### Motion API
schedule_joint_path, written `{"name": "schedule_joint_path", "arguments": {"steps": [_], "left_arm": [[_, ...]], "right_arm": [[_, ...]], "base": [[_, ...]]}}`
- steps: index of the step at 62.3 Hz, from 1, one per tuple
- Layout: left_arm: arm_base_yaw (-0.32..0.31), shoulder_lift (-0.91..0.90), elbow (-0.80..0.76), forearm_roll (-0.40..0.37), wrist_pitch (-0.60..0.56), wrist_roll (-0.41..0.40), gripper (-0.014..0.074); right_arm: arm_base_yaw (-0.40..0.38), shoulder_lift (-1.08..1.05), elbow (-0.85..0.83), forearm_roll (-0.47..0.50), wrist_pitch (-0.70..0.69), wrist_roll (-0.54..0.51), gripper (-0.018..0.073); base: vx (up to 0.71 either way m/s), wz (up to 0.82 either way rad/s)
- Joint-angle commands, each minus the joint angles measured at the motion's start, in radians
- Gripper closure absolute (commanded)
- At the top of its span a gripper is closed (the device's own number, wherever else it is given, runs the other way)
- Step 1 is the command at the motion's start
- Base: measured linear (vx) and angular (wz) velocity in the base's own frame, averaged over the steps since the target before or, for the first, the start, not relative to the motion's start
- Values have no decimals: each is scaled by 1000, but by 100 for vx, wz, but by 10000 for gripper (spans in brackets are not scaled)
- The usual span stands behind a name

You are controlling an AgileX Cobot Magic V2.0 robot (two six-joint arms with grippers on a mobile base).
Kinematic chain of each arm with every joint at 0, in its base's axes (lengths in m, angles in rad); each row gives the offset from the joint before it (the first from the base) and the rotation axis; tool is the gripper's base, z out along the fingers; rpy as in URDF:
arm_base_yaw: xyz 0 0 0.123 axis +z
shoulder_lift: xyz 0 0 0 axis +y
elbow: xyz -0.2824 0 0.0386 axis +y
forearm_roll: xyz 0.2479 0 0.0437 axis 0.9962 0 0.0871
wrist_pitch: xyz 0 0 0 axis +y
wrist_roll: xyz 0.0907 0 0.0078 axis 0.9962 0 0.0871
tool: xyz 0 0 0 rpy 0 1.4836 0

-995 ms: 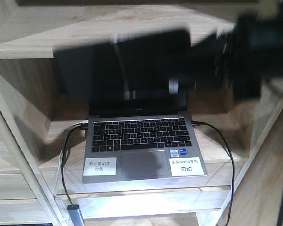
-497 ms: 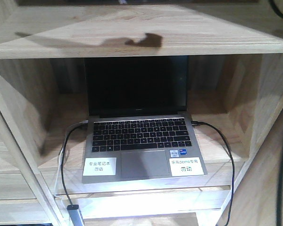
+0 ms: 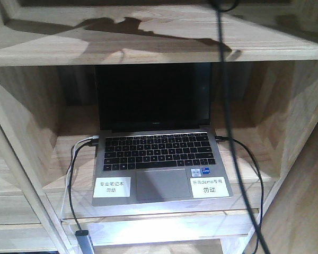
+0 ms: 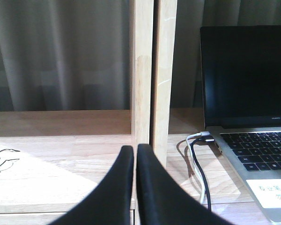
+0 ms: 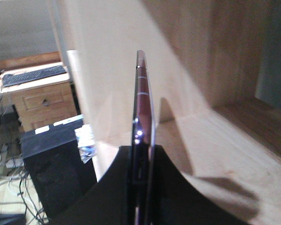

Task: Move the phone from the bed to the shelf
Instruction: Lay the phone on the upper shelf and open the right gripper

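In the right wrist view the right gripper (image 5: pixel 141 161) has its jaws clamped on the phone (image 5: pixel 144 117), which shows edge-on and upright, its thin pinkish rim rising from between the dark fingers. Just beyond it lies a pale board of the shelf (image 5: pixel 215 140), with a wooden wall behind; the phone is above that board and not yet lying on it, as far as this view shows. Off to the left, farther back, stand a dark box and a small wooden drawer unit.

In the left wrist view the left gripper (image 4: pixel 135 161) has its jaws together on nothing, held level in front of the shelf, pointing at an upright wooden post (image 4: pixel 150 79). To its right sit the cables (image 4: pixel 196 159) and the grey laptop (image 4: pixel 246 93), with curtain behind.

The front view shows the laptop open in its compartment, a dark cable hanging down in front, and a shadow on the board above; neither gripper nor the phone appears there.

Judged from this, the pickup is done and the carry is still under way; what is left after that is lowering the phone onto a board, releasing it, and backing the arm out
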Motion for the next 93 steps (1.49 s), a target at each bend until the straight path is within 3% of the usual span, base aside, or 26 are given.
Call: {"name": "schedule_joint_path", "arguments": {"steps": [1, 41, 55, 75, 81, 93], "left_arm": [[-4, -13, -21, -9, -72, -6, 595], [-4, -13, -21, -9, -72, -6, 595], [-4, -13, -21, -9, -72, -6, 595], [-4, -13, -21, -9, -72, -6, 595], [-4, -13, -21, -9, -72, -6, 595], [-4, -13, -21, -9, -72, -6, 595]], "right_arm": [[1, 3, -66, 68, -62, 16, 562], [0, 143, -76, 56, -140, -7, 528], [-2, 143, -76, 18, -195, -6, 379], [-2, 143, -76, 15, -264, -1, -17], [-2, 143, -76, 15, -264, -1, -52], [-2, 137, -76, 15, -264, 4, -27]], "base": [[0, 0], [0, 0], [0, 0], [0, 0], [0, 0], [0, 0]]}}
